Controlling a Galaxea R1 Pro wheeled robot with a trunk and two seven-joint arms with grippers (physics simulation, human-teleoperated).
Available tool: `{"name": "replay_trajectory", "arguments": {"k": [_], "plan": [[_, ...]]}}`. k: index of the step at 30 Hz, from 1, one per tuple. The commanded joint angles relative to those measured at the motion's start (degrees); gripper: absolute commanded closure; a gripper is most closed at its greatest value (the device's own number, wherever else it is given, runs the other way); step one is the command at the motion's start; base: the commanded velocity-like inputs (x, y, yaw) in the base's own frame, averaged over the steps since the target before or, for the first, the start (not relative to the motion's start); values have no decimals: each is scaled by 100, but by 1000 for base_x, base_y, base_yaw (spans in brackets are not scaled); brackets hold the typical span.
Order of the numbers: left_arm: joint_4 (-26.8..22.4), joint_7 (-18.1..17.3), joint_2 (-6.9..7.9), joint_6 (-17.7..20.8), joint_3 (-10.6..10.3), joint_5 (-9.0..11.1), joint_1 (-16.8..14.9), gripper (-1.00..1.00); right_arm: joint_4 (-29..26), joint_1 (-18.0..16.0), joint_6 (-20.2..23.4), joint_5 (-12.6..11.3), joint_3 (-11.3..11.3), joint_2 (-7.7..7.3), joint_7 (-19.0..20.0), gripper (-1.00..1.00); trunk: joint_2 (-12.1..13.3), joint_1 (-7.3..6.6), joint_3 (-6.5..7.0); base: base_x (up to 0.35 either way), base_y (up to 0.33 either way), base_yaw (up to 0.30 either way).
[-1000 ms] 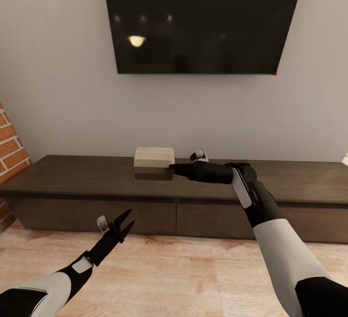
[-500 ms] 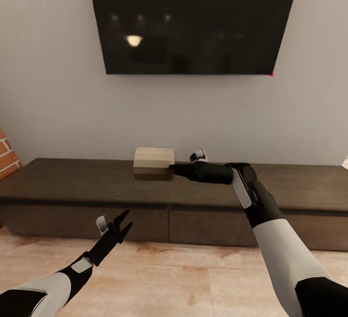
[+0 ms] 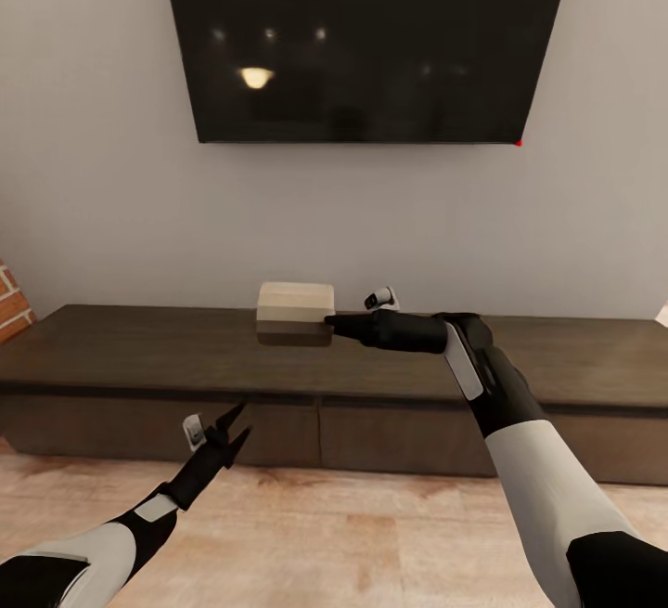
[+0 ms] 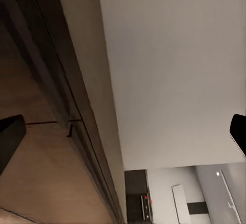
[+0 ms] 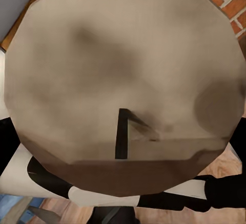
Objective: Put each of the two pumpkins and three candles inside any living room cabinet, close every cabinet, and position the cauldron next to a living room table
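Dark closed cabinet [image 3: 186,348] under wall television [image 3: 366,37]; right hand [image 3: 329,320] gripping candle [image 3: 295,313]; left hand [image 3: 232,427] spread wide

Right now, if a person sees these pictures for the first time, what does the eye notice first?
First comes the large black TV on the grey wall, above the long dark cabinet, whose fronts look shut. Next is the right pincer, held out level over the cabinet top and gripping a beige candle; the candle looms close in the right wrist view. Lower left, the left pincer hangs open and empty above the wooden floor.
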Motion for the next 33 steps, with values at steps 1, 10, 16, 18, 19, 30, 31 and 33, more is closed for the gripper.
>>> {"name": "replay_trajectory", "arguments": {"k": [1, 10, 16, 18, 19, 30, 31, 33], "plan": [[15, 4, 0, 59, -51, 142, -9, -100, 2, -4, 34, -14, 1, 0, 9, 100, -2, 0, -6, 152, -213, 0], [9, 144, 1, 59, -44, 205, -7, -100, 2, -4, 34, -7, 1, 7, 9, 100, -2, 0, -6, 162, -215, 0], [30, 264, 1, 49, -38, 239, -9, -100, 2, -3, 34, -6, 1, 8, 9, 100, -2, 0, -6, 23, -29, 0], [32, 291, 1, 39, -17, 286, -5, -100, 2, -3, 34, -5, 1, 8, 9, 100, -2, 0, -6, 4, -5, 0], [36, 301, 1, 34, -4, 320, -4, -100, 2, -3, 34, -5, 1, 8, 9, 100, -2, 0, -6, 2, -2, 0], [27, 584, 1, -268, 28, 582, -7, -100, 2, 2, 34, -5, 1, 8, 9, 100, -6, 7, -72, 0, 0, 0], [27, 586, 1, -269, 28, 595, -6, -100, 2, 1, 34, -5, 1, 8, 9, 100, -8, 10, -94, 0, 0, 0], [26, 577, 1, -273, 26, 626, -8, -100, 2, 2, 34, -5, 1, 8, 9, 100, -10, 15, -138, 0, 0, 0]]}}
